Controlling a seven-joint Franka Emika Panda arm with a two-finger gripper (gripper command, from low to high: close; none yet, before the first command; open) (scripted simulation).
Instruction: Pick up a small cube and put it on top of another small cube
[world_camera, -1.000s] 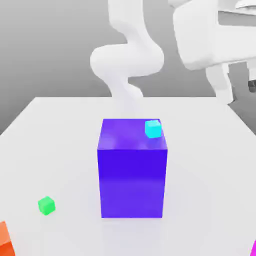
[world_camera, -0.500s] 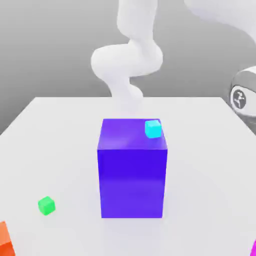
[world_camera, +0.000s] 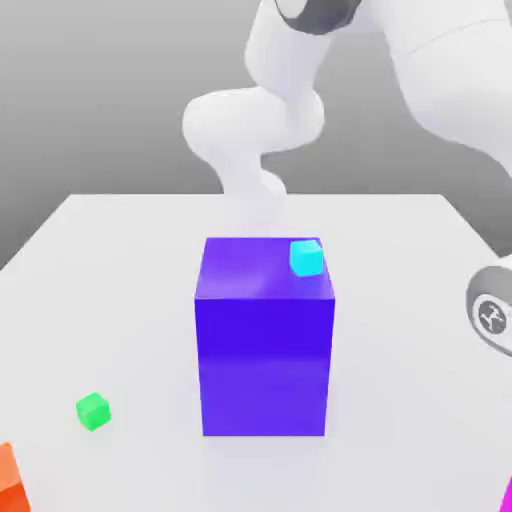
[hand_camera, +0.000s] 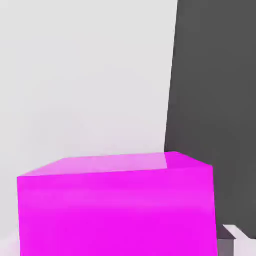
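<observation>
The small cube (hand_camera: 117, 210), glossy magenta, looms very close in the hand view, resting on the white table (hand_camera: 85, 75) near its edge. A sliver of the same cube (world_camera: 508, 497) peeks in at the exterior view's lower right corner. My arm (world_camera: 440, 60) bends down on that side, its wrist joint (world_camera: 490, 312) low above the table, over the magenta cube. The other small cube (world_camera: 93, 411), bright orange, lies on the table at the exterior view's lower left, far from the arm.
A tall blue-violet block (world_camera: 265, 350) stands mid-table with a tiny cyan cube (world_camera: 306, 257) on its top. A tiny green cube (world_camera: 10, 485) sits at the exterior view's lower left. The dark floor (hand_camera: 215, 100) lies past the table edge beside the magenta cube.
The arm has swung down on the exterior view's right, and its wrist joint has dropped from mid-height to low over the table. The cubes have not moved.
</observation>
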